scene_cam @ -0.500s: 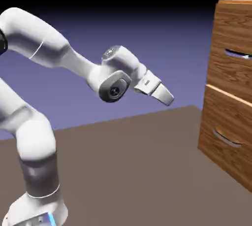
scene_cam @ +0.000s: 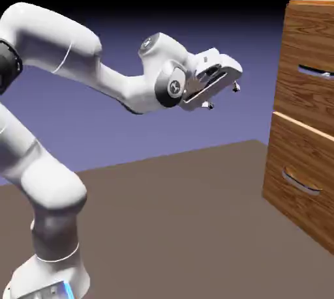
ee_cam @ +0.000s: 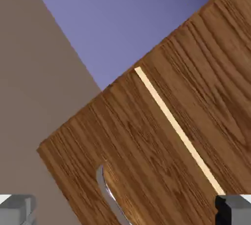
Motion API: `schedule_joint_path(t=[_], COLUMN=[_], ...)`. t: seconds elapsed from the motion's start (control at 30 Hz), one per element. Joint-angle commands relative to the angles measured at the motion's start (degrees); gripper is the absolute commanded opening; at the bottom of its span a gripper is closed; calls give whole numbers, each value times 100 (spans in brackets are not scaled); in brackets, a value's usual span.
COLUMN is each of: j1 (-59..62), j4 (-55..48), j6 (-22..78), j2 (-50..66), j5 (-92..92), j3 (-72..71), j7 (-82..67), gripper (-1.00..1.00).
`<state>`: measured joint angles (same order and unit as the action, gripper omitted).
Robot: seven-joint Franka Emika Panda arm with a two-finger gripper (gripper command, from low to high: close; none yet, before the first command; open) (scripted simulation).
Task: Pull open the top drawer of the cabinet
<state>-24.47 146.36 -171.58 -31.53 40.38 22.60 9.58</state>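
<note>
Now hand (scene_cam: 222,94) open, holding nothing, up in air, well apart from cabinet (scene_cam: 305,180). Top drawer (scene_cam: 310,63) shut.

exterior view side-on, hand view rolled, seemingly nearer, both sharing cabinet (scene_cam: 306,115) (ee_cam: 162,136)

The cabinet (scene_cam: 306,96) is brown-orange with a streaky darker wood grain; the hand view shows the same grain running in fine lines, split by a pale cream strip (ee_cam: 179,131). The top drawer (scene_cam: 313,63) carries a silver handle (scene_cam: 316,71), and the lower drawer (scene_cam: 300,187) a silver bowed one (scene_cam: 301,184). The arm (scene_cam: 78,70) is glossy white with grey joints. The fingers (ee_cam: 17,209) are grey. The table (scene_cam: 169,226) is dull brown, the backdrop (scene_cam: 130,24) blue-violet, darkening to black toward twelve o'clock.
</note>
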Motion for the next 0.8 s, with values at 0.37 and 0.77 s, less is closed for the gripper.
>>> schedule_joint_path(t=[0.37, 0.77], j1=[-1761, -3522], j4=[-1084, -2168], j6=[179, 359], j2=[84, 167], j5=[2990, 5981], j3=[1673, 3346], j7=[-2435, -4869], gripper=[0, 0])
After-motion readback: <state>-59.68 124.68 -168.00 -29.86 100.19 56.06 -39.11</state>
